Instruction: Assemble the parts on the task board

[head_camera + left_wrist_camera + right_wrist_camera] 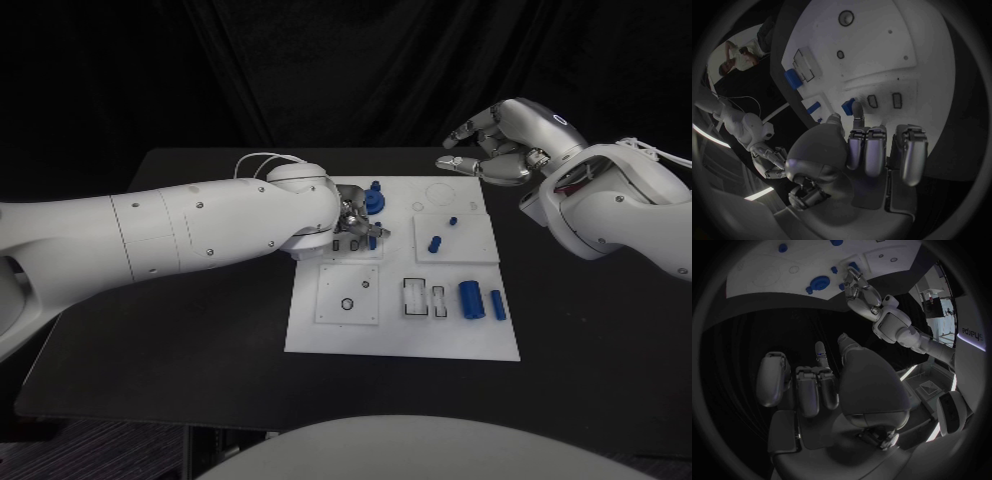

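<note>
Over black table, left robot hand (351, 226) pinches a blue part (372, 240); right robot hand (498, 150) hovers empty, fingers curled.

One white task board (404, 335), about six blue parts (470, 298), two silver hands (498, 150).

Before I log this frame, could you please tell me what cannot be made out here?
- Head view: left hand fingers hide the contact with the small blue part on the task board.
- Left wrist view: that part is mostly behind a finger; grasp unclear.
- Board holes' depth: too small.
</note>
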